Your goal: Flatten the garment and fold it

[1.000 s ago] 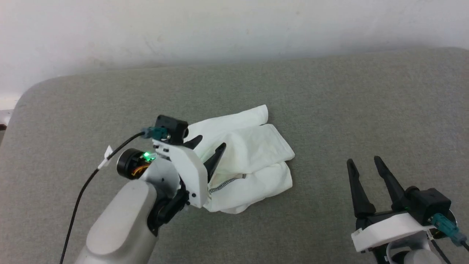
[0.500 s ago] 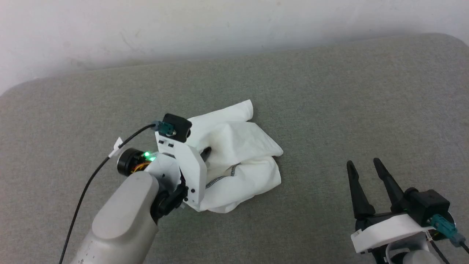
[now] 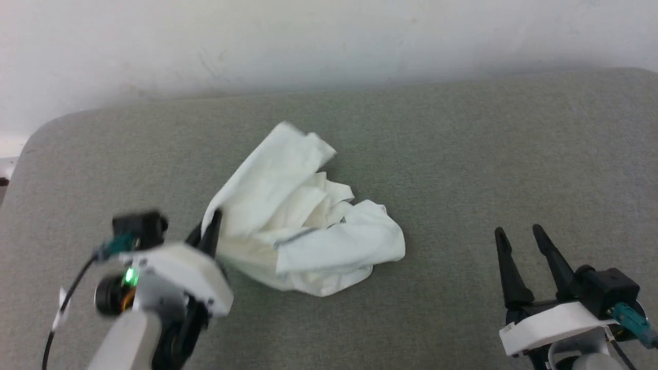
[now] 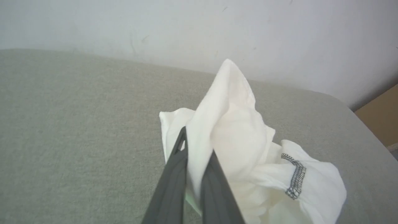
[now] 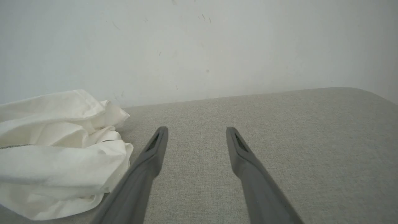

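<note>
The garment [image 3: 303,226], a crumpled white shirt, lies bunched in the middle of the grey surface, one part drawn up and stretched toward the lower left. My left gripper [image 3: 211,226] is shut on the garment's left edge. In the left wrist view the two dark fingers [image 4: 174,174] pinch a white fold of the garment [image 4: 236,133], and a dark grey zigzag seam [image 4: 295,177] shows on a lobe to the right. My right gripper [image 3: 519,239] stands open at the lower right, well apart from the cloth. In the right wrist view its gripper [image 5: 197,133] holds nothing, and the garment [image 5: 59,149] lies to its left.
The grey padded surface [image 3: 462,164] runs back to a white wall [image 3: 329,36]. Its rounded left corner [image 3: 41,139] lies near my left arm. A black cable [image 3: 61,313] hangs from the left wrist. Bare surface stretches between the cloth and my right gripper.
My left gripper shut on the garment's left part and pulled back toward the lower left, lifting and stretching the cloth. The head view shifted meanwhile. The right gripper stayed open in place.
</note>
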